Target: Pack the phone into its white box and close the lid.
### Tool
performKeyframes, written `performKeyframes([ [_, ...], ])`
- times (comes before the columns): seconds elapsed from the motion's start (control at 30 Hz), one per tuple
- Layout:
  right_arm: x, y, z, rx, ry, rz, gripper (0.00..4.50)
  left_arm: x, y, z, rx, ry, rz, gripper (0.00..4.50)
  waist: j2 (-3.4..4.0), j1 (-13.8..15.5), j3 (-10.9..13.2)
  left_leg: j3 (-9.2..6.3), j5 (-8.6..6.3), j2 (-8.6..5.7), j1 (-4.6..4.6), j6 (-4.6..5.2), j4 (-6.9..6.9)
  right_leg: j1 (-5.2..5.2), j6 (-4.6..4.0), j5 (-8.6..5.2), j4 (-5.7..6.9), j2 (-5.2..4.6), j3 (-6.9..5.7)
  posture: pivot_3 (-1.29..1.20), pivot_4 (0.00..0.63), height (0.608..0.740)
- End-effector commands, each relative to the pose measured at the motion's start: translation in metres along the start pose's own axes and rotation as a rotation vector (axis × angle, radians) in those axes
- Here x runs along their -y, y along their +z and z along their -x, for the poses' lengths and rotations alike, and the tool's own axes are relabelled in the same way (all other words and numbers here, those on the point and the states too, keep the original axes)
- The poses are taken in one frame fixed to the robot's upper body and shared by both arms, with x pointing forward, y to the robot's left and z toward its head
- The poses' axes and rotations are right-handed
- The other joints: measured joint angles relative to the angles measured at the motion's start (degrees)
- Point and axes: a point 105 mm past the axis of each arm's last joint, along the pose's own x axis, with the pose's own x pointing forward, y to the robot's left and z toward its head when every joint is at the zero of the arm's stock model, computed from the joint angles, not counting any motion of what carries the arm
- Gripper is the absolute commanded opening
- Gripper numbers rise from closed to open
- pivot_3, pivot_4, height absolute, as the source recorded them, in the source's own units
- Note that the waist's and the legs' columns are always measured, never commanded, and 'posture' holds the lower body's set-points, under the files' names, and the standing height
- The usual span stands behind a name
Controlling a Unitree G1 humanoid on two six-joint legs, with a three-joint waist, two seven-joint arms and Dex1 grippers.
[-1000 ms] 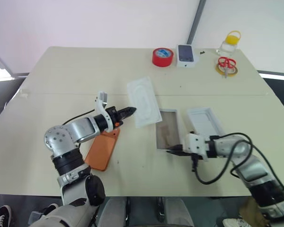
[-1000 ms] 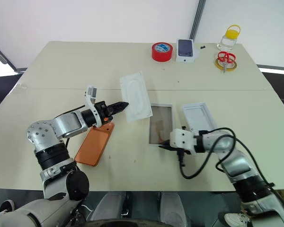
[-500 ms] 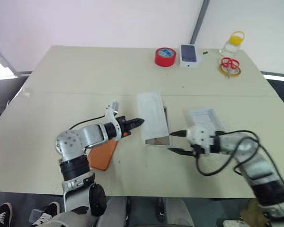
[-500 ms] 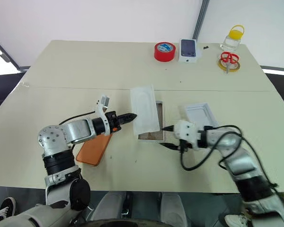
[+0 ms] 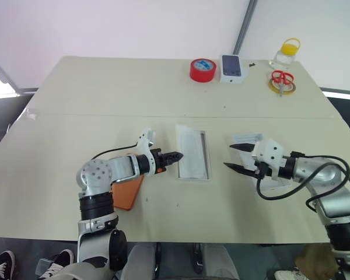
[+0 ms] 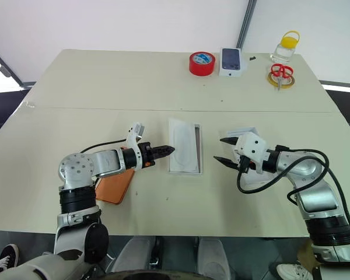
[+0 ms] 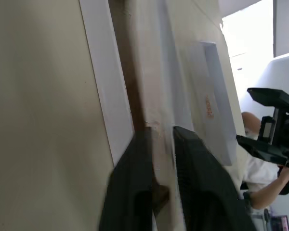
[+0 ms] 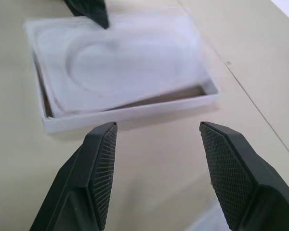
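The white box (image 5: 208,153) lies at the table's middle, and a thin white insert (image 5: 191,150) rests over it, covering most of its brown floor (image 8: 179,96). My left gripper (image 5: 178,156) points at the insert's left edge, its fingers (image 7: 135,187) a little apart and open. The orange phone (image 5: 127,195) lies under my left forearm, partly hidden. My right gripper (image 5: 229,156) hovers open to the right of the box, holding nothing. The lid (image 5: 248,138) lies behind it, partly covered by the gripper.
At the far edge stand a red tape roll (image 5: 202,69), a small white box with a phone picture (image 5: 233,66), red scissors on a yellow ring (image 5: 281,81) and a jar with a yellow lid (image 5: 284,53).
The insert, held tilted over the box by my left gripper, now lies flat on it and the gripper has let go. My right gripper opened, then drew away rightward and upward.
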Motion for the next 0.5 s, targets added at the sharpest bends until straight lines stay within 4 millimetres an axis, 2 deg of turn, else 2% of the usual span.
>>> performKeyframes([
  [0.03, 0.007, 0.01, 0.001, 0.028, -0.025, 0.042, 2.88, 0.006, 0.008, -0.002, 0.02, -0.004, -0.035, 2.8, 0.0, 0.0, 0.0, 0.0, 0.0, 0.0, 0.02, 0.0, 0.01, 0.02, -0.01, 0.0, 0.0, 0.0, 0.0, 0.0, 0.15, 0.74],
  [0.13, 0.006, 0.02, -0.008, 0.086, -0.034, 0.025, 2.88, 0.012, 0.013, -0.003, 0.029, -0.015, -0.063, 2.8, 0.0, -0.2, 0.0, -0.01, 0.0, 0.02, 0.06, 0.0, 0.01, 0.03, -0.01, 0.0, 0.01, 0.02, 0.0, 0.0, 0.15, 0.74],
  [0.33, 0.002, 0.046, -0.044, 0.218, -0.06, -0.031, 2.88, 0.029, 0.027, 0.002, 0.084, -0.033, -0.17, 2.8, 0.02, -0.2, 0.0, -0.02, 0.03, 0.12, 0.0, -0.05, -0.03, -0.09, 0.08, 0.05, 0.06, 0.13, 0.01, 0.0, 0.15, 0.74],
  [0.37, 0.002, 0.049, -0.049, 0.234, -0.064, -0.041, 2.35, 0.03, 0.026, 0.003, 0.077, -0.027, -0.19, 2.86, 0.03, -0.2, 0.0, -0.02, 0.03, 0.12, -0.01, -0.06, -0.03, -0.1, 0.11, 0.07, 0.06, 0.13, 0.01, 0.0, 0.15, 0.74],
  [0.4, 0.003, 0.052, -0.054, 0.249, -0.068, -0.05, 2.06, 0.029, 0.024, 0.005, 0.069, -0.017, -0.201, 2.86, 0.03, -0.2, 0.0, -0.01, 0.03, 0.1, -0.03, -0.06, -0.03, -0.12, 0.12, 0.08, 0.06, 0.11, 0.02, 0.0, 0.15, 0.74],
  [0.5, 0.006, 0.057, -0.064, 0.263, -0.092, -0.053, 0.54, 0.024, 0.016, 0.01, 0.028, 0.018, -0.22, 2.86, 0.05, -0.1, 0.0, -0.02, 0.03, 0.07, -0.06, -0.06, -0.03, -0.14, 0.17, 0.11, 0.05, 0.09, 0.02, 0.0, 0.15, 0.74],
])
